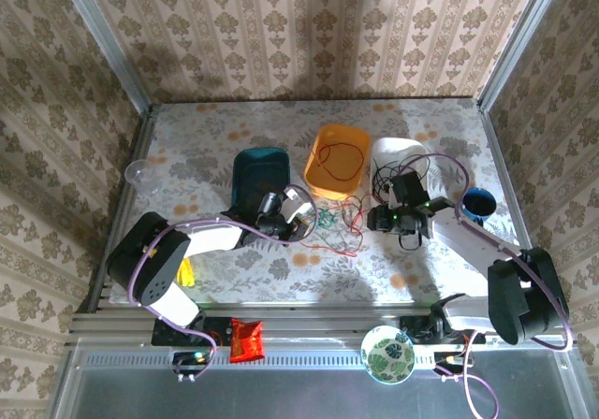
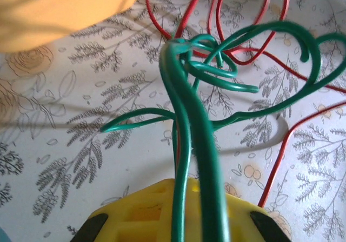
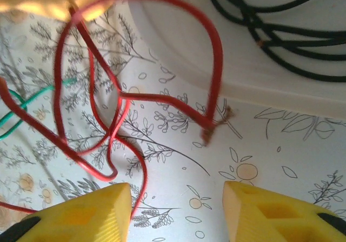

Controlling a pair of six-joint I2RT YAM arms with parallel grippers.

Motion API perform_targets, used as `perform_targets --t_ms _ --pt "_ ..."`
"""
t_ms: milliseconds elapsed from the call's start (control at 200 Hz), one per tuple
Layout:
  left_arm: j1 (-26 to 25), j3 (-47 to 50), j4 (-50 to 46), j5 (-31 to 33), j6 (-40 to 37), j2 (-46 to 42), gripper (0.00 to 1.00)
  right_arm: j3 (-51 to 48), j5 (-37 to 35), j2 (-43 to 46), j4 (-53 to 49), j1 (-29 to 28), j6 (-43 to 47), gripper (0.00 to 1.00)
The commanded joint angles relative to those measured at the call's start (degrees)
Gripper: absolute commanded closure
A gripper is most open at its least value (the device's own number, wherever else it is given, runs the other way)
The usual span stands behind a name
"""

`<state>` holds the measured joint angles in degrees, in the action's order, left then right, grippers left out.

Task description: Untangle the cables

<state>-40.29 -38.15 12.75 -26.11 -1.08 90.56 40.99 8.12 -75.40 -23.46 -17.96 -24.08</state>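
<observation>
The left gripper [image 2: 183, 201] has its yellow fingers [image 2: 135, 209] pressed together on the green cable [image 2: 203, 139]. Two strands rise from between the tips. Just ahead of them the cable bunches into a small knot of loops that casts a shadow on the table [image 2: 81, 145] below. A longer green loop swings out to the right of the tips, and another strand reaches out to the left. Beyond the knot the red cable [image 2: 217, 20] lies in loops, crossing behind the green ones. One red strand also runs down past the right side of the fingers. The orange bowl [image 2: 59, 9] sits ahead and to the left.

The right gripper [image 3: 175, 193] is spread wide, with only bare table between its tips. The red cable loops ahead of the finger at the left of the wrist view, and one strand drops just beside that finger's inner edge. A frayed red end lies ahead of the gap, apart from both tips. Further ahead and to the right, the black cable [image 3: 232, 4] is coiled inside the white bowl [image 3: 162, 37].

From above, the two grippers face each other across the red and green tangle. A loop of red wire lies inside the orange bowl beyond them.
</observation>
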Motion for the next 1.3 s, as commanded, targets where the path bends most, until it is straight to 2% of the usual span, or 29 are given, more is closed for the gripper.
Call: perform_targets --t_ms 0,395,655,730,875,940,1020,1070,1295 --pt "-0.66 -0.60 -1.75 0.51 -1.10 0.38 1.00 1.90 1.16 -2.19 -2.00 -1.56 1.63 0.49" --pt "-1.19 -1.31 -2.03 0.89 -1.60 0.97 1.00 4.69 3.26 -3.97 -0.88 -6.22 4.88 0.48" --pt "-1.45 -1.66 -2.63 1.17 -2.08 0.95 1.00 5.94 5.72 -8.31 0.03 -6.39 5.80 0.54" --pt "-1.45 -1.84 -2.69 1.15 -2.03 1.02 1.00 6.20 6.12 -9.49 0.69 -6.41 6.17 0.61" --pt "-1.53 -1.95 -2.96 2.00 -2.21 1.19 1.00 6.74 3.82 -10.51 0.99 -6.39 5.90 0.93" --pt "-1.54 -1.80 -2.69 2.50 -2.11 1.19 1.00 6.28 1.62 -8.47 0.88 -6.44 5.64 1.00" --pt "-1.54 -1.75 -2.45 2.88 -2.08 1.19 1.00 5.30 -1.15 -4.58 0.96 -6.39 5.53 1.00" --pt "-1.54 -1.84 -2.64 2.93 -2.02 1.36 1.00 4.89 -3.25 0.80 0.74 -6.39 5.27 1.00" --pt "-1.45 -2.19 -2.83 2.55 -2.23 1.72 1.00 8.58 -16.82 15.62 -1.44 -6.32 5.77 1.00"
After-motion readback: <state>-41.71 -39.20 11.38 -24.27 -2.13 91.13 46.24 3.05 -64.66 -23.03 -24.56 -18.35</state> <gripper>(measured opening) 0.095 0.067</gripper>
